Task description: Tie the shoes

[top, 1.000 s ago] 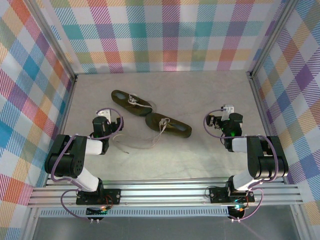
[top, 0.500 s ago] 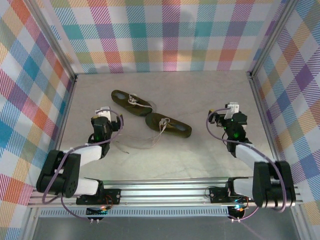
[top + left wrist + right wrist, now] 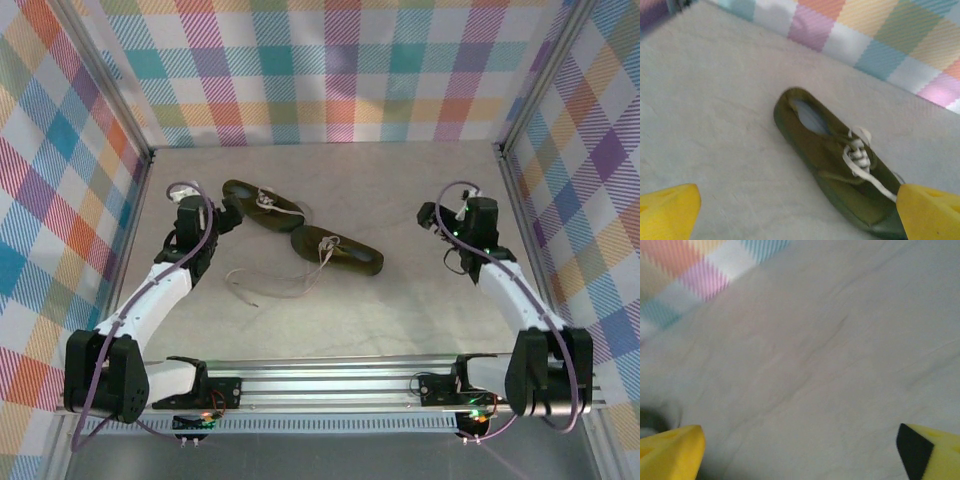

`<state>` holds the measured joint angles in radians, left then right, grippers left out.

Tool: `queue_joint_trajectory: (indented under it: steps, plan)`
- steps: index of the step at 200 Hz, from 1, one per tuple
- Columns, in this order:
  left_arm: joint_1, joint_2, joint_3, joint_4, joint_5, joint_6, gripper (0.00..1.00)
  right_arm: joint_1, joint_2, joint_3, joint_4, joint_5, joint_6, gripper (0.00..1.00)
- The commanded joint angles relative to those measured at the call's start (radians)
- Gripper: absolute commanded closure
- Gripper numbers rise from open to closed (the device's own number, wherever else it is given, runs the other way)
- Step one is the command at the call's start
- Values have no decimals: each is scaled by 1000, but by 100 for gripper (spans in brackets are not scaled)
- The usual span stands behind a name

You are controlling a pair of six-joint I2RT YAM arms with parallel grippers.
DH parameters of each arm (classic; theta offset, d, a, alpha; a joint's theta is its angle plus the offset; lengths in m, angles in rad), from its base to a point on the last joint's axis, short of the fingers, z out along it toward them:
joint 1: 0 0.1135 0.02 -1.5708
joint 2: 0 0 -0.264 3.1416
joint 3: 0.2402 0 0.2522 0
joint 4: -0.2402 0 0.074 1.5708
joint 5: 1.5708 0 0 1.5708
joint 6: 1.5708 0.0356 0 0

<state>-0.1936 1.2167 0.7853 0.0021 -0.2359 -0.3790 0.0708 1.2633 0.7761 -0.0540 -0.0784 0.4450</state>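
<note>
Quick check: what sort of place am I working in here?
Probably a robot lab test cell: a pale marbled tabletop boxed in by colourful plaid-patterned walls, with a slotted aluminium mounting rail along the near edge.

Left claw (image 3: pixel 230 211) now nearer far shoe (image 3: pixel 250 197).

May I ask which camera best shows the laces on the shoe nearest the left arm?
The left wrist view: the shoe sits close, its laces distinct. The top view shows it small, laces barely resolved.
</note>
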Motion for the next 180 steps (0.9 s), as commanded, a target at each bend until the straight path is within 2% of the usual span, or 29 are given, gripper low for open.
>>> queue_joint_trajectory:
  steps: [1, 11, 32, 55, 91, 112, 145, 180]
  plan:
    - [-89, -3, 51, -172, 30, -41, 0, 122, 102, 147, -209, -200, -153, 5]
    - [-138, -12, 62, -197, -2, -23, 0, 178, 143, 188, -267, -172, -208, 7]
    - [-205, -35, 74, -238, -17, -25, 0, 267, 211, 248, -347, -100, -298, 17]
    - [-217, -65, 64, -245, -2, -49, 0, 320, 289, 333, -483, -5, -311, 26]
    - [-218, -60, 68, -249, 23, -32, 0, 421, 343, 369, -565, 117, -342, 27]
    - [-219, -60, 62, -240, 43, -31, 0, 441, 402, 397, -579, 186, -409, 30]
    - [-221, -64, 52, -242, 59, -26, 0, 442, 487, 448, -549, 196, -501, 36]
    - [-221, -80, 38, -250, 49, -28, 0, 442, 570, 512, -544, 191, -534, 36]
